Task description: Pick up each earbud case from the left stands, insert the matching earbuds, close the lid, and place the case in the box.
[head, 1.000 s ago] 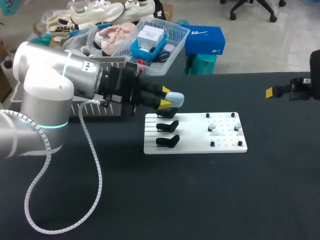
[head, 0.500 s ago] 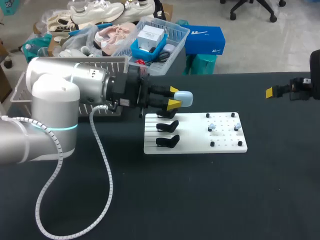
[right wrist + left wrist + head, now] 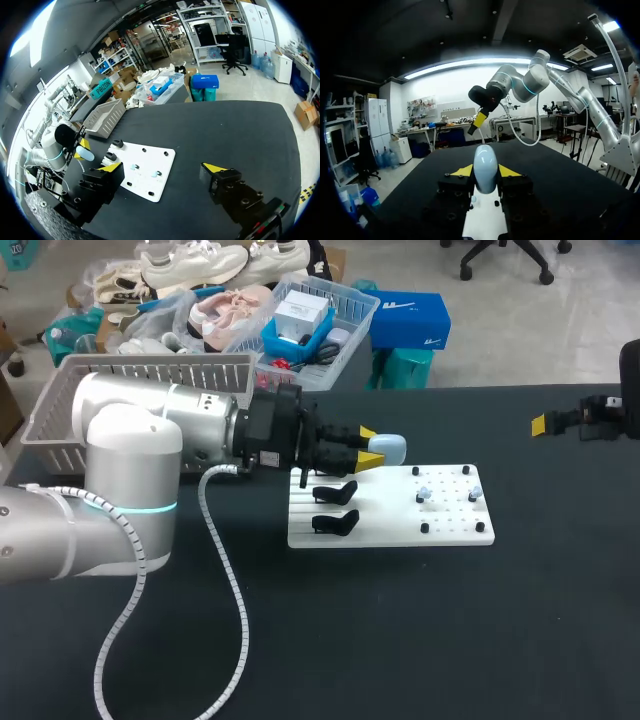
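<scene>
- Head view, left fingers point(image 3: 369, 458): clenched on a pale-blue earbud case point(image 3: 390, 448), one yellow tip on each side of it.
- Earbud case: held off the bench point(image 3: 450, 640), over the middle of the far edge of a white board point(image 3: 390, 533), just beyond the board's black stands point(image 3: 336, 492).
- Left wrist view: earbud case point(image 3: 485, 167) gripped between the two yellow tips, rounded end pointing away from the wrist; white board point(image 3: 485, 227) below the fingers.
- Stands: two in plain view on the left part of the board, one behind the other; a further dark piece nearer the fingers, too hidden to identify.
- Earbuds point(image 3: 424, 494): small pale pieces among black pegs on the right half of the board, well apart from the case; also seen in the right wrist view point(image 3: 133, 166).
- Right fingers point(image 3: 112, 166): released, spread wide; in the head view point(image 3: 539, 424) at the far right edge of the bench, well apart from the board.
- Grey slatted basket point(image 3: 60, 410): at the far left of the bench, behind the left arm point(image 3: 130, 460).
</scene>
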